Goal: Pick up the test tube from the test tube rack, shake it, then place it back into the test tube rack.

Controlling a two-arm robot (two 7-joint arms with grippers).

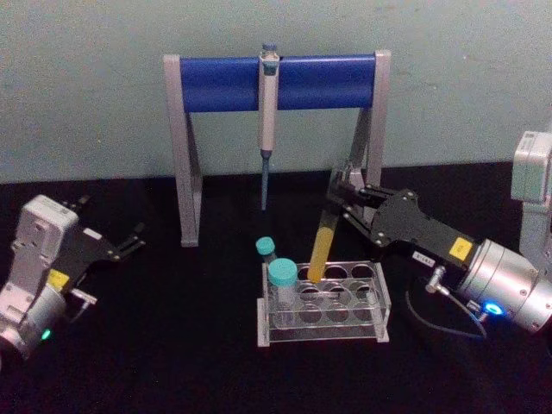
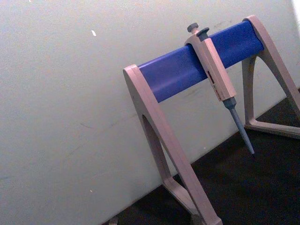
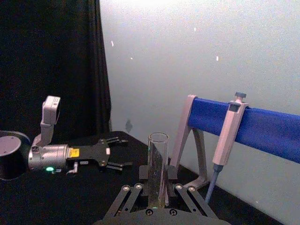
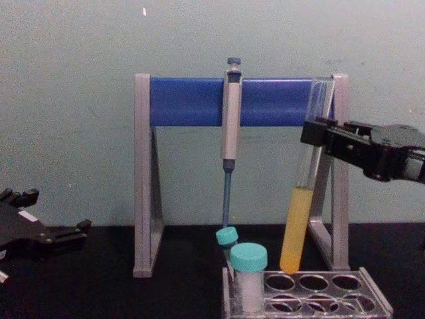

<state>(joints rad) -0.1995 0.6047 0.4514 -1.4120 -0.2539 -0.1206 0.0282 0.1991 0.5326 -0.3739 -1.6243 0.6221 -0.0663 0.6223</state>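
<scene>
While right gripper (image 1: 331, 210) grips one test tube (image 1: 322, 254), one rack (image 1: 379, 326), two capped tubes (image 1: 282, 278).

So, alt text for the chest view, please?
The right claw holds the tilted test tube of yellow liquid, its round bottom at a back hole of the test tube rack. Behind, a pipette hangs on a stand; the left claw is open at lower left.

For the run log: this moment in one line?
right gripper: holds test tube tilted over test tube rack | left gripper: open, idle
</scene>
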